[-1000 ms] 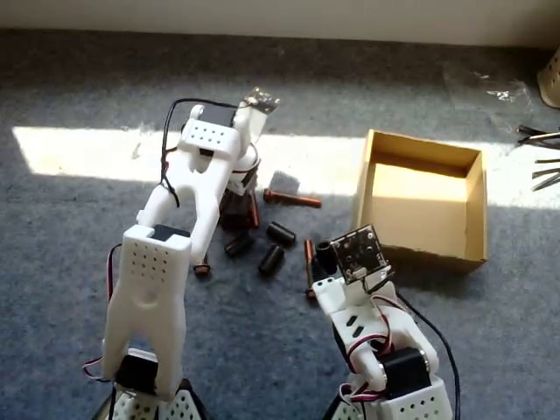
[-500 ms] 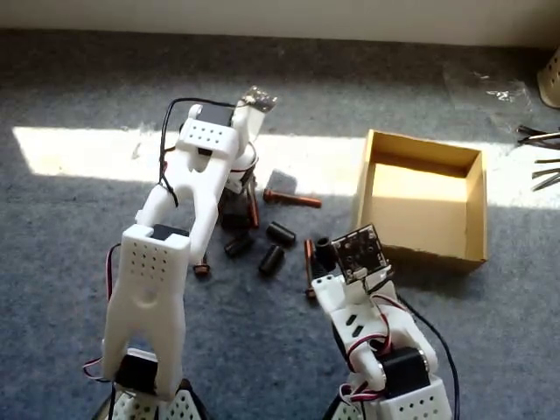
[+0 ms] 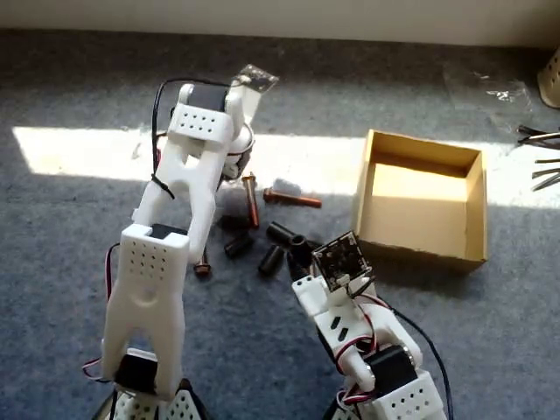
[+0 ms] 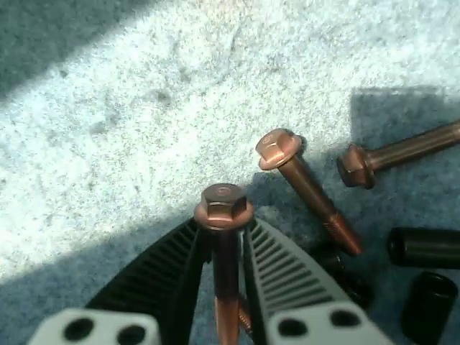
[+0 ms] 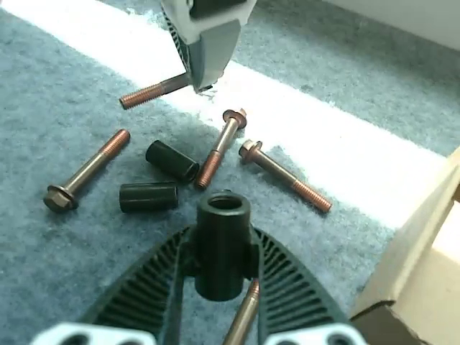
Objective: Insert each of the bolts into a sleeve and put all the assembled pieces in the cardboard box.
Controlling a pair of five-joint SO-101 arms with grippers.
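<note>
My left gripper [image 4: 223, 224] is shut on a copper bolt [image 4: 224, 208], held above the carpet; in the high view it [image 3: 237, 164] hangs over the far end of the parts pile. My right gripper [image 5: 223, 253] is shut on a black sleeve [image 5: 223, 241], bore facing up, and sits [image 3: 304, 255] beside the loose sleeves [image 3: 280, 234]. Two bolts [image 3: 251, 199] [image 3: 293, 199] lie between the arms, and a third [image 3: 203, 265] lies by the left arm. The open cardboard box [image 3: 418, 241] stands to the right.
Four more black sleeves [image 3: 270, 260] [image 3: 238, 247] lie on the grey carpet. One bolt [image 5: 241, 316] lies under my right gripper. Metal tools [image 3: 541, 157] and a plastic wrapper [image 3: 494, 89] lie at the far right. A sunlit strip crosses the carpet.
The left arm has risen and swung away from me with the bolt. The right gripper has shifted left with its sleeve, toward the loose sleeves.
</note>
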